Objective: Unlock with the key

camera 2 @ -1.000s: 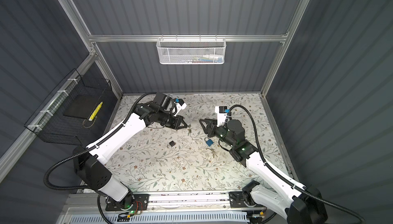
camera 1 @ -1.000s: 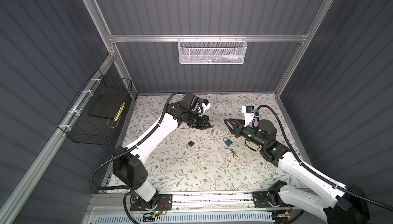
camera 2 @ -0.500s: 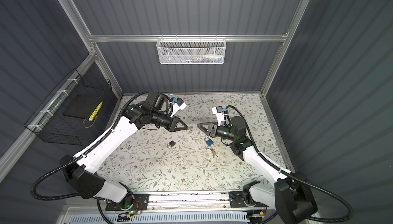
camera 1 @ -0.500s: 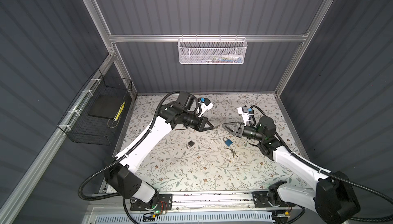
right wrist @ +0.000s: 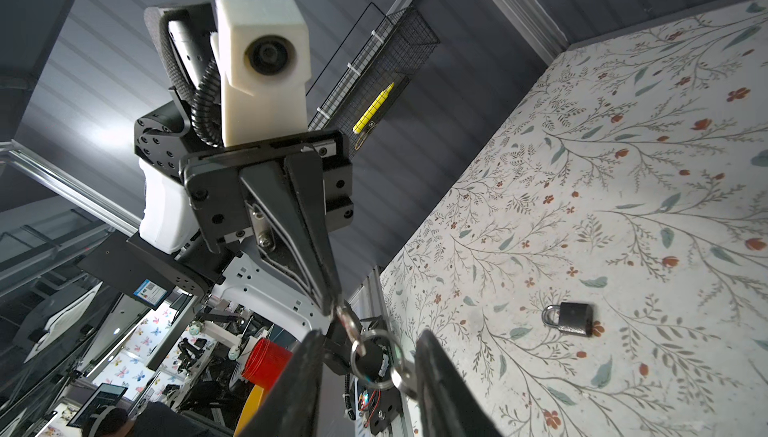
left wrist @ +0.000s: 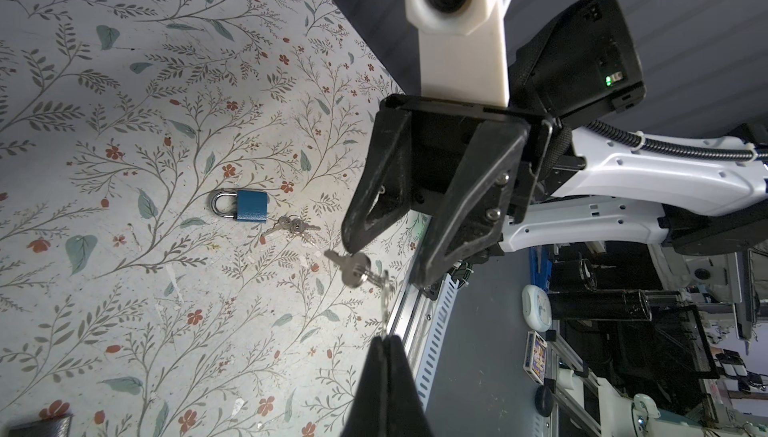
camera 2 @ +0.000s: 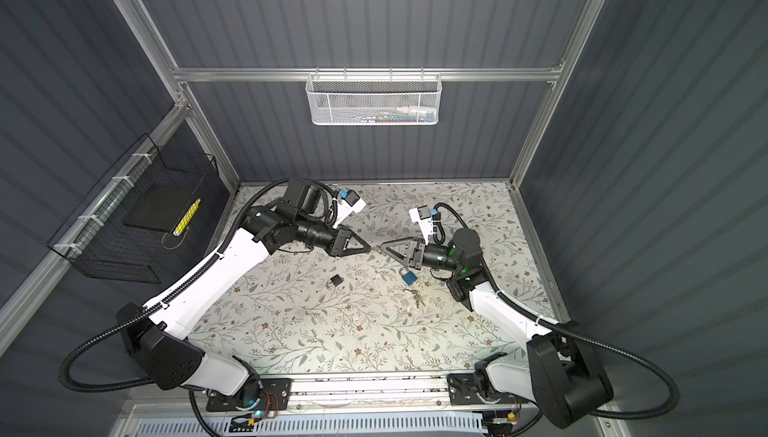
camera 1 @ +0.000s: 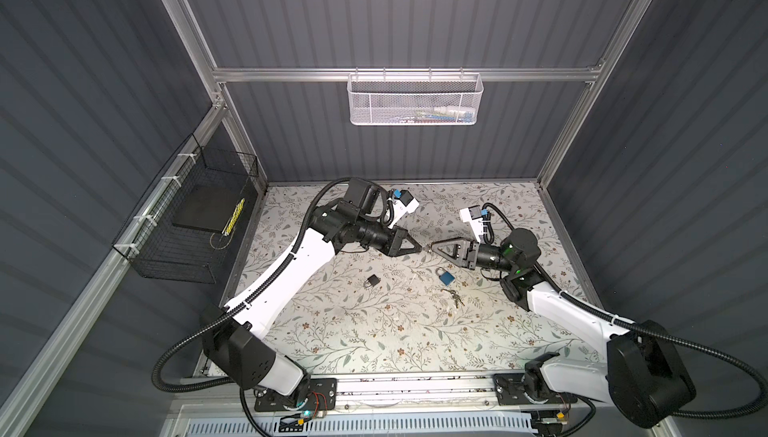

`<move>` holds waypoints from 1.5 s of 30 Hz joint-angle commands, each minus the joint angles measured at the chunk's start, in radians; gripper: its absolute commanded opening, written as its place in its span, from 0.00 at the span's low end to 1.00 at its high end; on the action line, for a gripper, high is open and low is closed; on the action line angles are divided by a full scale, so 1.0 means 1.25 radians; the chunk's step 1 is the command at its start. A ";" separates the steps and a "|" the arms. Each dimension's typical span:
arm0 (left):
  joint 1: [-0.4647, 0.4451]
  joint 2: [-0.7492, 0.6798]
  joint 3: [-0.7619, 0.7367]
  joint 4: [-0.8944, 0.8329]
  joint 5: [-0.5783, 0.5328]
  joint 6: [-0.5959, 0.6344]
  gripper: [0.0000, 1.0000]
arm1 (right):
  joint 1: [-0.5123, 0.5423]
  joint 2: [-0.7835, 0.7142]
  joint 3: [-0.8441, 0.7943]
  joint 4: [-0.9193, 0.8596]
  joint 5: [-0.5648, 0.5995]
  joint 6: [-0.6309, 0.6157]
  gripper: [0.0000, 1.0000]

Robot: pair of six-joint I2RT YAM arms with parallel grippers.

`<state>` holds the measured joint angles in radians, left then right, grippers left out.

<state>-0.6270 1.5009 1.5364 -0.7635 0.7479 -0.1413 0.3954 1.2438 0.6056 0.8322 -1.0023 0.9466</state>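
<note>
Above the middle of the tabletop (camera 1: 374, 331), a little toward its far edge, my two grippers meet tip to tip in the air. My left gripper (left wrist: 384, 341) is pinched fully shut on a small key bunch (right wrist: 370, 356), gripping one of its pieces by the end. From the same ring the key (left wrist: 353, 268) sticks out into the gap of my right gripper (left wrist: 388, 264). Its jaws stand partly apart: one fingertip is touching or just beside the key's round head and the other is clear of it, so this gripper has hold of nothing yet. The blue padlock (camera 1: 446, 276) lies flat on the tabletop right of centre, on the near-edge side of my right gripper, its shackle closed. Some spare keys (camera 1: 453, 295) lie just beside it, toward the near edge. The black padlock (camera 1: 372, 281) lies apart from it, nearer the centre. I cannot tell which lock this key fits. I judge the step in hand to be a handover, passing the key from left to right so that its blade points free. The next move calls for closing my right jaws squarely on the head before my left lets go. The key hangs loose on its ring, so a hasty or off-centre squeeze could twist it away.
</note>
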 commanded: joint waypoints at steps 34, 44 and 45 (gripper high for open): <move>0.029 -0.069 -0.073 0.123 -0.038 -0.097 0.36 | 0.032 -0.036 0.048 -0.135 0.014 -0.095 0.00; 0.071 -0.193 -0.249 0.390 -0.181 -0.307 0.54 | 0.032 -0.043 0.026 -0.088 0.184 -0.050 0.00; 0.071 -0.200 -0.266 0.413 -0.193 -0.324 0.55 | 0.032 -0.043 0.023 -0.082 0.198 -0.043 0.00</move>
<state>-0.5404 1.2800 1.2533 -0.3862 0.5758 -0.4332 0.4339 1.2003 0.6456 0.6811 -0.8330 0.8665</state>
